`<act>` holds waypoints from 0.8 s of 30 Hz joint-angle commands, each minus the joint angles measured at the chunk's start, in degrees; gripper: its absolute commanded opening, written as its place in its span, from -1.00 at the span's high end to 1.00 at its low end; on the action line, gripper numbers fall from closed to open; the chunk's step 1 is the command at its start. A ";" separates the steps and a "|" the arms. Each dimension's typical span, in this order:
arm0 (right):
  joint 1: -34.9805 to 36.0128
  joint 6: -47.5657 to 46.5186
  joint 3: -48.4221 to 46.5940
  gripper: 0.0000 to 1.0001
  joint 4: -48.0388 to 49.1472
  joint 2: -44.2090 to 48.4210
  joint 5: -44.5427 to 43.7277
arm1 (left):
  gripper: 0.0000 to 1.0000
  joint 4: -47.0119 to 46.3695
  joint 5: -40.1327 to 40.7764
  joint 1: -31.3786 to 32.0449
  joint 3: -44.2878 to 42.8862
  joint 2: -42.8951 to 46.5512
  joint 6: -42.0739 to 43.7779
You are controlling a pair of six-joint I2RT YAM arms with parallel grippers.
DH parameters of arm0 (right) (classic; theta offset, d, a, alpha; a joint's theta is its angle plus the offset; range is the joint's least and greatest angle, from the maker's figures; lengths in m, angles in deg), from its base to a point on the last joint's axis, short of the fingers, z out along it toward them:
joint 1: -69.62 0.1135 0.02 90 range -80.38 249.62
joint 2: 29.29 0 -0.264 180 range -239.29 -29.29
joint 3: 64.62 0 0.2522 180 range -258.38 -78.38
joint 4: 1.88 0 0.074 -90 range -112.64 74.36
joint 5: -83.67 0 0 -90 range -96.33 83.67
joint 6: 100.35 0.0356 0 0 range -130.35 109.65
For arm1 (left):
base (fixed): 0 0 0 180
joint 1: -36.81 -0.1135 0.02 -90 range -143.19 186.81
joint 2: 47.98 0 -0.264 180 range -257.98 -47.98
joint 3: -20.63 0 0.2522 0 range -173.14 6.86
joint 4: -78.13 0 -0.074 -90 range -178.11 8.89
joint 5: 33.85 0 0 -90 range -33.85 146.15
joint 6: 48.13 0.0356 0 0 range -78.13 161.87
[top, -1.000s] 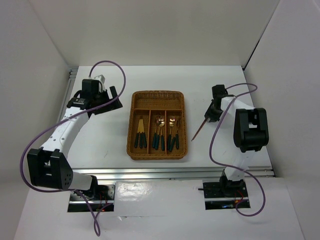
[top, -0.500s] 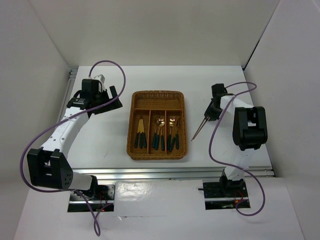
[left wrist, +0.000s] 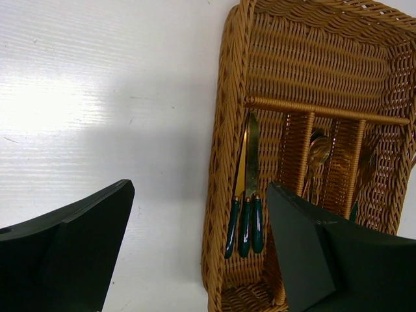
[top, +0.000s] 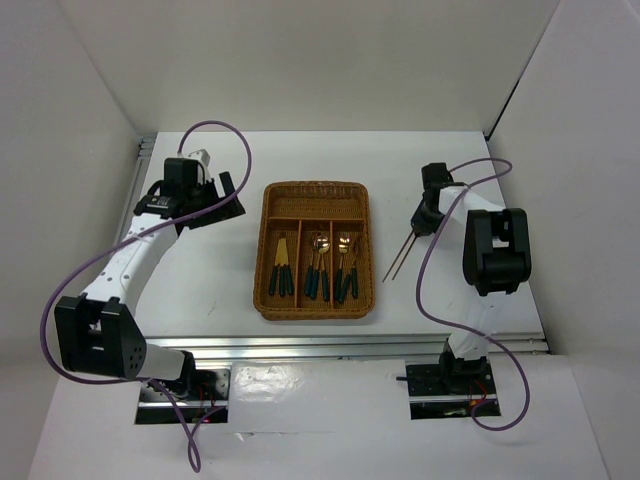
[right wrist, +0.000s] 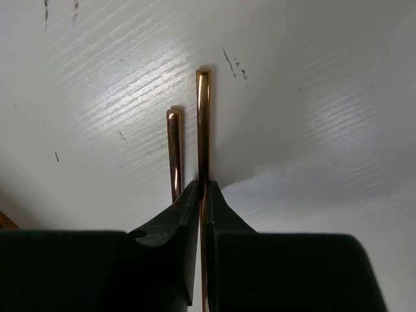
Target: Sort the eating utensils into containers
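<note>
Brown wicker tray [top: 316,187] lies lengthwise at mid-table, its three long sections holding gold-headed, green-handled knives [top: 282,270] at left, spoons [top: 319,262] in the middle and forks [top: 346,265] at right, handles toward the near edge. Just right of it, two thin copper-brown chopsticks [right wrist: 203,130] slant side by side, slightly splayed, one pinched in the right gripper [right wrist: 203,195].

One brown woven wicker tray [top: 316,204], three green-handled gold knives [left wrist: 251,162], two thin copper-gold chopsticks [top: 400,258]; spoons [top: 318,262] and forks [top: 346,265] too small to count.

My right gripper [top: 424,222] sits at the far end of the chopsticks [top: 400,257], right of the tray [top: 316,203]; I see cutlery [top: 315,270] in its three long sections.
</note>
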 commanded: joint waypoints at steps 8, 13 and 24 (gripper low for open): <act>0.76 -0.77 -1.29 0.88 -6.69 3.22 -1.79 | -0.96 -1.70 -0.68 -0.25 -1.77 -0.50 -0.40; 1.29 -2.52 -4.72 0.91 -7.92 10.25 2.16 | -0.96 -1.70 -1.20 -0.25 -1.77 -0.50 -0.40; 4.54 3.17 -10.97 0.91 -3.73 20.18 9.73 | -0.96 -1.70 -1.20 -0.25 -0.11 2.05 -0.40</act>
